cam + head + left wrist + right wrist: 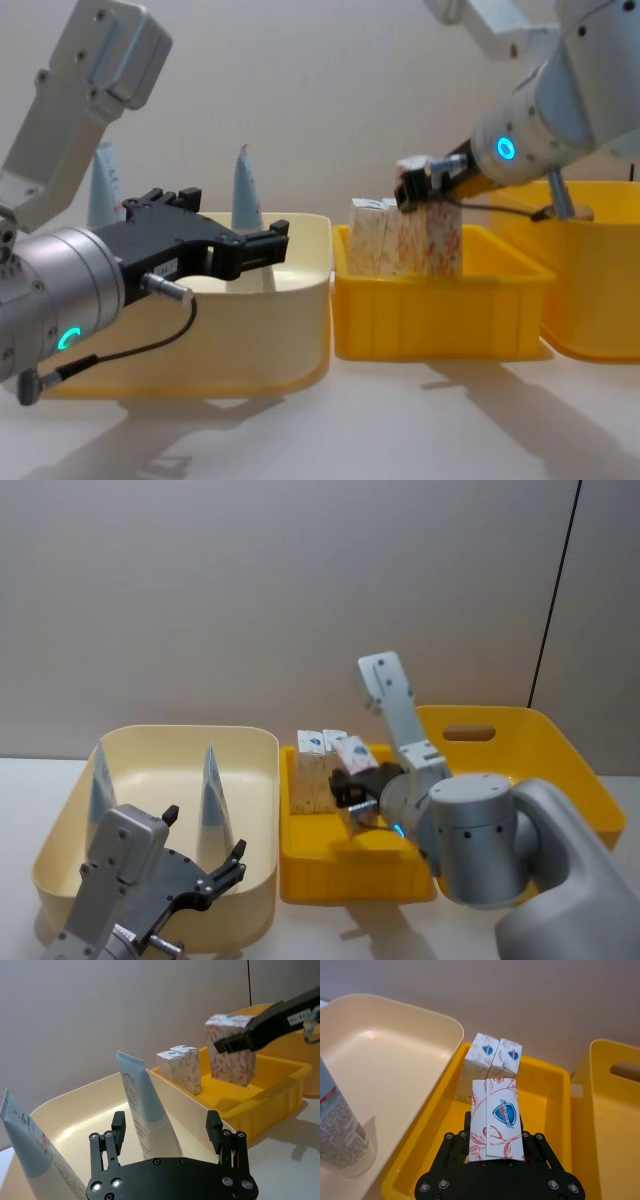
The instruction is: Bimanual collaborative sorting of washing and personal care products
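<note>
Left gripper (166, 1120) is held wide and empty near two tubes (215, 795) stood in the cream tub (190, 732); a third carton (496, 1117) is clamped by the right gripper (420, 187) over the yellow tray (350, 882), two cartons (495, 1055) already inside.

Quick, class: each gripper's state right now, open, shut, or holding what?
Left gripper: open, empty, at the cream tub.
Right gripper: shut on a carton over the small yellow tub.

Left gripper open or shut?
Open. The left gripper has fingers wide apart, nothing clamped; a tube stands beyond them.
</note>
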Robot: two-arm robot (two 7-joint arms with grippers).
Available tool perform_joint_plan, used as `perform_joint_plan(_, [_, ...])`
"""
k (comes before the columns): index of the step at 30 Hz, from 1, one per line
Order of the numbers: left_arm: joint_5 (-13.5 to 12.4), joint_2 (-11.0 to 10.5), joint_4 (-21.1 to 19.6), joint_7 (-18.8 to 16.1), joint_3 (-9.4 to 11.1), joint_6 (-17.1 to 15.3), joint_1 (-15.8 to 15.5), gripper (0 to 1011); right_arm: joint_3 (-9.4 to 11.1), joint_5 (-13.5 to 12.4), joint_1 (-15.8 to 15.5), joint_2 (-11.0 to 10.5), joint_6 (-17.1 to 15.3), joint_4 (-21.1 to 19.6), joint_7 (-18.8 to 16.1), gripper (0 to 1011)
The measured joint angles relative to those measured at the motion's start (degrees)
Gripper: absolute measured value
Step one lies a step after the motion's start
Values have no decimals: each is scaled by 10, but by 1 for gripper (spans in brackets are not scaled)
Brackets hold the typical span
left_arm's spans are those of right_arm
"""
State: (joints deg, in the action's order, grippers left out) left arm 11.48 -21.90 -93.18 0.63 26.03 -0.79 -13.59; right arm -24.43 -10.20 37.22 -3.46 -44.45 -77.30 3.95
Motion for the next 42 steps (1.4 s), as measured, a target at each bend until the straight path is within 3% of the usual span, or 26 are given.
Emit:
perform_joint_plan(13, [0,0,0,0,0,0,0,1003,13,28,-10,-25,39,-71,20,404])
perform_joint_plan(25, [0,0,0,0,0,0,0,1003,40,57,-20,-54,53,-98,52,404])
perform_joint_plan(30, [0,0,0,0,0,0,0,1003,60,61,-19,-61,53,-87,63,404])
perform_joint_plan(33, [0,0,0,0,0,0,0,1003,78,61,-6,-64,53,-60,67,404])
perform_joint_plan(42, [0,0,0,0,0,0,0,1003,105,54,25,-62,65,5,66,404])
